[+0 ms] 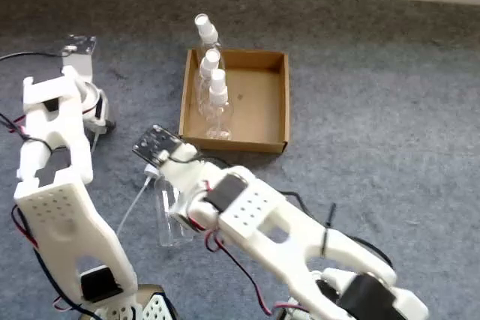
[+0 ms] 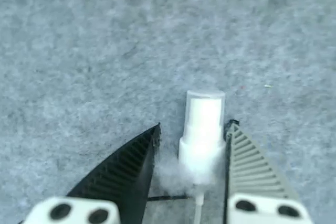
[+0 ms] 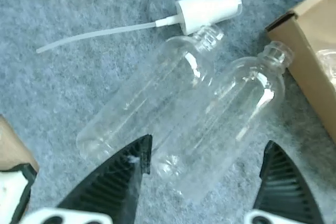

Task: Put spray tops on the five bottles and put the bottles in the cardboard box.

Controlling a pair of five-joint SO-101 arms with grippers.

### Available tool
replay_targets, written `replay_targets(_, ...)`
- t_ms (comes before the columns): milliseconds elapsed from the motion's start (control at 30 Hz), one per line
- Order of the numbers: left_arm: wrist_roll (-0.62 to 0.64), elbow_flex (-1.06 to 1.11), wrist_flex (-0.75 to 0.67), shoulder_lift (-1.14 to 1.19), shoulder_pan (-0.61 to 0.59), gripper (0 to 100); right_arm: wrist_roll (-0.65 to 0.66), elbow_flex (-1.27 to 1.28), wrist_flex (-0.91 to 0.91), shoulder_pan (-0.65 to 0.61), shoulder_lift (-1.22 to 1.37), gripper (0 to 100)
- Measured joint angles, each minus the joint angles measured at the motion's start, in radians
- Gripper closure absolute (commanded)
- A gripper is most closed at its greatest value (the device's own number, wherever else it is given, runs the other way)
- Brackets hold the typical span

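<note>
Two clear bottles without tops lie side by side on the grey carpet, one (image 3: 152,108) beside the other (image 3: 231,114). A white spray top (image 3: 207,9) with a long tube lies by the first bottle's neck. My right gripper (image 3: 207,142) hangs open just above both bottles (image 1: 171,211). My left gripper (image 2: 194,126) is open, its fingers either side of another white spray top (image 2: 202,135) lying on the carpet. That gripper (image 1: 99,121) points down at the far left. The cardboard box (image 1: 274,103) holds three bottles with spray tops (image 1: 218,88).
The box's corner (image 3: 310,51) lies close beside the open bottles. One capped bottle's top (image 1: 204,29) sticks out past the box's far wall. Grey carpet stretches to the right of the box.
</note>
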Motion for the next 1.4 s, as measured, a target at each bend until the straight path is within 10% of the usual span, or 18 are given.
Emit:
replay_targets(300, -0.091, 0.0, 0.002, 0.0, -0.074, 81, -0.238, -0.187, -0.002, 0.043, 0.201, 72.4)
replay_targets(1100, -0.091, 0.0, 0.002, 0.0, -0.081, 81, -0.256, -0.014, -0.012, 0.12, 0.209, 72.5)
replay_targets(1400, -0.091, 0.0, 0.002, 0.0, -0.081, 81, -0.256, 0.078, -0.012, 0.115, 0.209, 95.1)
